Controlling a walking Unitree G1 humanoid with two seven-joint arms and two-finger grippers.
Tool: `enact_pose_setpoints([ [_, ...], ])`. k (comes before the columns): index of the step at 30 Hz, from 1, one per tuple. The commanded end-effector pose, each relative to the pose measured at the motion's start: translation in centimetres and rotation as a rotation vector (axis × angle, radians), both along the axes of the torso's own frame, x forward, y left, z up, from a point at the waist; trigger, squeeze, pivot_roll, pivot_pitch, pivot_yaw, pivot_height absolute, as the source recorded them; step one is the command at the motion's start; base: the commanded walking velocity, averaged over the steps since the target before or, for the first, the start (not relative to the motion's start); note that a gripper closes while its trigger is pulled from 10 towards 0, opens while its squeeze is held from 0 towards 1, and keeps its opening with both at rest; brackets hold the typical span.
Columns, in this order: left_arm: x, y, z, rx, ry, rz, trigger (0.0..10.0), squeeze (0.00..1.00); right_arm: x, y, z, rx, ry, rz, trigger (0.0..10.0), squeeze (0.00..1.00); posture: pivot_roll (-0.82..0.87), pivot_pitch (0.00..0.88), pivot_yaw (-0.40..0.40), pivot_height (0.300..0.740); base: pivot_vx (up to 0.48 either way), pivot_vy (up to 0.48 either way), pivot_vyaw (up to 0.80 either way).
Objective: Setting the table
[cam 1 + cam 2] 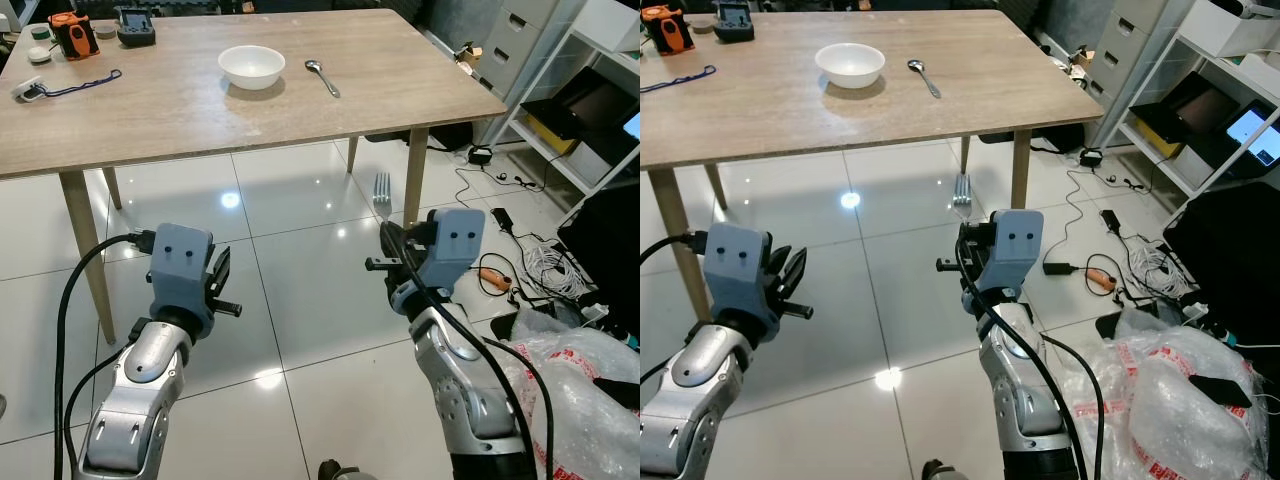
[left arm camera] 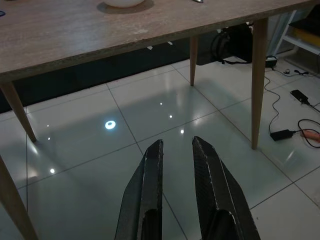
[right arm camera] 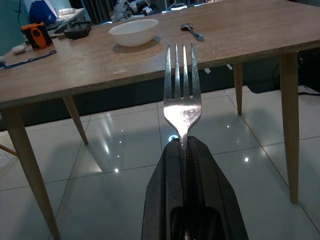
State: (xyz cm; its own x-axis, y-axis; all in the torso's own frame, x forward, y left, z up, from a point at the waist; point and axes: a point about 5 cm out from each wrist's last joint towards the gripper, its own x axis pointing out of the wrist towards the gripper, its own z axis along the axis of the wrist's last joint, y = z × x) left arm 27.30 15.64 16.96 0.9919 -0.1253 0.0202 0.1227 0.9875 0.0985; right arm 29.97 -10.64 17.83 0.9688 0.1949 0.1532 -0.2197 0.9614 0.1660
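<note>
while clamped by right gripper [image 3: 183, 150], shiny four-tined fork [image 3: 182, 100] points upward.

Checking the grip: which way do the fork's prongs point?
Away from the right gripper: the fork sticks out from its shut fingers, prongs toward the table.

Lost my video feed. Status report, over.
Right gripper shut on fork, tines up, short of the table. Left gripper open, holding nothing. Bowl and spoon already on the table. Nothing blocking the approach.
</note>
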Motion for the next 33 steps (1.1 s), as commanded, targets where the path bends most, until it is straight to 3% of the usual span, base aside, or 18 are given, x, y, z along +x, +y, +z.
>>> enact_pose_setpoints([
  [1,-0.1,0.1,-0.9,0.013,0.041,0.003,10.0,0.00,0.0,-0.1,-0.1,-0.014,-0.003,-0.010,10.0,0.00,0.02,0.089,0.017,0.740,0.000,0.000,0.00],
  [5,-0.6,0.9,-3.7,0.047,0.112,0.012,10.0,0.00,-0.2,-0.5,-2.4,-0.119,0.029,-0.025,10.0,0.00,0.02,0.070,0.019,0.740,0.000,0.000,0.00],
  [8,-1.2,1.6,-5.6,0.061,0.155,0.025,10.0,0.00,-0.6,-1.9,-5.2,-0.170,0.098,-0.078,10.0,0.00,0.02,0.056,0.020,0.740,0.000,0.000,0.00],
  [12,-1.3,1.6,-6.1,0.073,0.159,0.017,10.0,0.00,-0.5,-3.2,-6.1,-0.197,0.116,-0.144,10.0,0.00,0.01,0.047,0.029,0.740,0.000,0.000,0.00],
  [13,-1.3,1.1,-6.0,0.076,0.144,-0.013,10.0,0.00,-0.3,-5.3,-6.7,-0.215,0.131,-0.251,10.0,0.00,0.01,0.038,0.043,0.740,0.000,0.000,0.00],
  [14,-1.3,0.9,-5.9,0.082,0.135,-0.028,10.0,0.00,-0.2,-6.1,-6.9,-0.220,0.137,-0.294,10.0,0.00,0.01,0.030,0.053,0.740,0.000,0.000,0.00],
  [18,-1.0,0.6,-5.6,0.101,0.120,-0.052,10.0,0.00,-0.1,-7.0,-7.4,-0.221,0.155,-0.342,10.0,0.00,0.01,0.017,0.072,0.740,0.000,0.000,0.00],
  [33,-0.3,0.4,-5.7,0.112,0.097,-0.074,10.0,0.00,-0.2,-6.3,-8.4,-0.225,0.139,-0.316,10.0,0.00,0.00,0.000,0.075,0.740,0.000,0.000,0.00],
])
